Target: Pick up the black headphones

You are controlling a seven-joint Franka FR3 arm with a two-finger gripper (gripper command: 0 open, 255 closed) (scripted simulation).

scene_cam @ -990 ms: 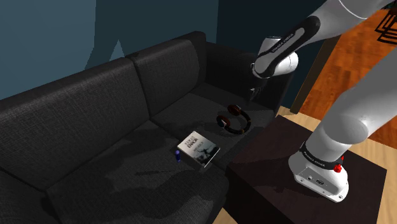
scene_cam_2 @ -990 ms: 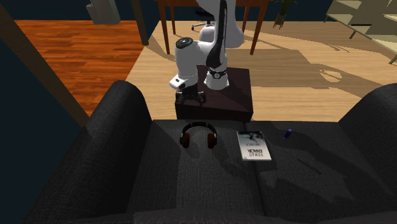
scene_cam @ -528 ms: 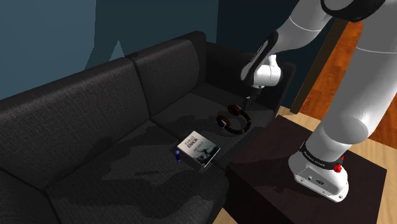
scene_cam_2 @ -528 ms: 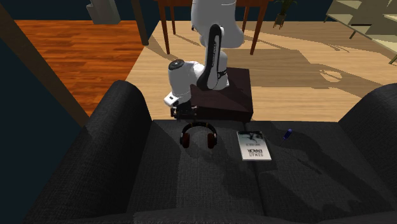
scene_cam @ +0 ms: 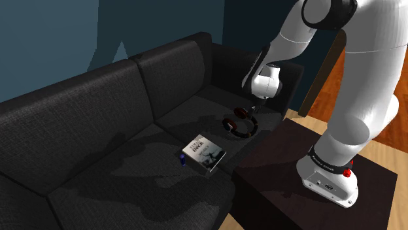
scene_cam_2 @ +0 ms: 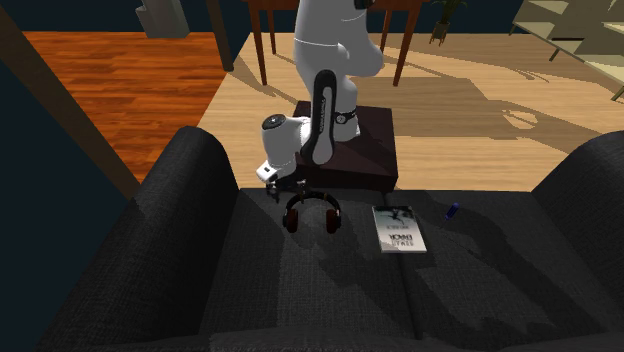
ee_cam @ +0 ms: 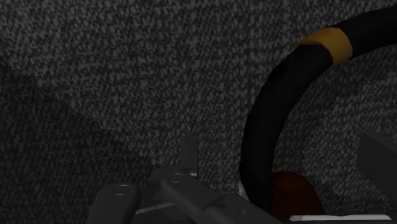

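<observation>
The black headphones with dark red ear cups lie flat on the dark sofa seat, near its armrest end. My gripper hangs just above their headband side, pointing down. From the second exterior view the gripper is at the headphones' upper left. In the wrist view the black headband, with an orange band on it, runs between my fingers. A red ear cup shows close by. The gripper is open, and the fingers do not touch the band.
A book lies across the seam between the seat cushions, beside the headphones, with a small blue object past it. The sofa armrest rises close to the gripper. The dark box under my stand sits against the sofa's front.
The arm has swung the gripper down and towards the sofa. It now sits low over the headphones' band. The headphones, book and blue object have not moved.
</observation>
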